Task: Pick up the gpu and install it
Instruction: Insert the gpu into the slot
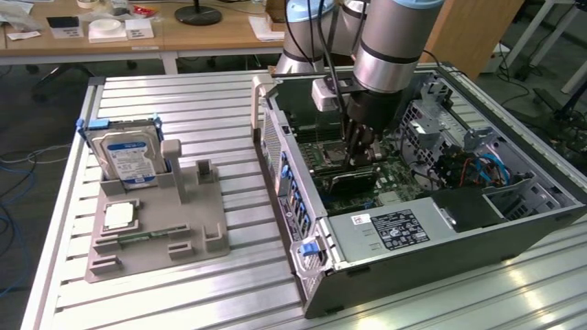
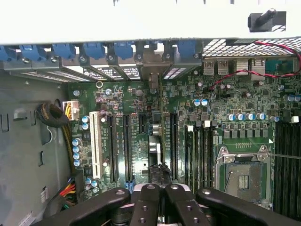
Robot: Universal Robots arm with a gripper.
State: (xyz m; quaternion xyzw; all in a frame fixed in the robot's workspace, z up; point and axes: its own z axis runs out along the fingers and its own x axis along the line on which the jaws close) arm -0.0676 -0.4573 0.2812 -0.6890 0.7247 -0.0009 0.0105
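The arm has its claw (image 1: 361,157) down inside the open computer case (image 1: 513,227), and the fingers look pinched narrow just above the top edge of the gpu (image 1: 353,180), a thin dark card standing on edge directly below them, over the motherboard (image 1: 385,185). In the wrist view the black fingers (image 2: 146,202) sit drawn together just above the card's edge (image 2: 157,155), which runs away from the claw toward its metal bracket (image 2: 153,70) at the row of rear slot openings (image 2: 108,70). Whether the card is fully home in its slot I cannot tell from here. The worry, to my eye, is alignment: if the card sits a hair to either side of the long slot beneath the claw, pressure would go into the neighbouring expansion slots (image 2: 113,146) or the board itself, and a tilted card could bind at the bracket end against the case's rear wall. There is little room to play with: the empty processor socket (image 2: 244,176) and upright capacitors (image 2: 242,117) lie just beside the claw on one side, a bundle of power cables (image 2: 70,110) on the other, and the power supply (image 1: 394,230) sits near the card's free end. Above the claw is open. The hard drive (image 1: 128,157) waits in its grey holder (image 1: 156,234), well apart from the case.
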